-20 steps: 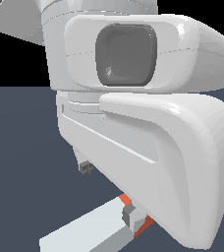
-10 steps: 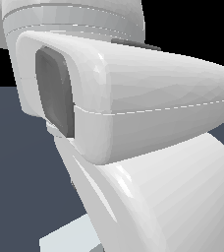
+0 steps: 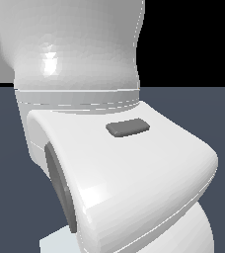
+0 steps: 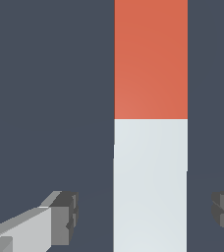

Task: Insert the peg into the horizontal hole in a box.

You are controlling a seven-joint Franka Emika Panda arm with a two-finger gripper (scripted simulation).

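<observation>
Currently: peg [image 4: 150, 128] lies on the floor between the parted fingertips of the gripper [image 4: 146, 214], untouched, red end at twelve o'clock. Step: pre-grasp. Next: descend, close. Box unseen.

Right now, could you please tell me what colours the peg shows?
The peg is red-orange at one end and pale grey-white along the rest, clearest in the wrist view.

Glossy white rounded arm casing [image 3: 134, 168] with a small grey oblong inset [image 3: 128, 127]; the claw [image 4: 146, 214] has pale fingers [image 4: 25, 231] tipped with dark grey, seemingly ridged pads [image 4: 67, 216].
</observation>
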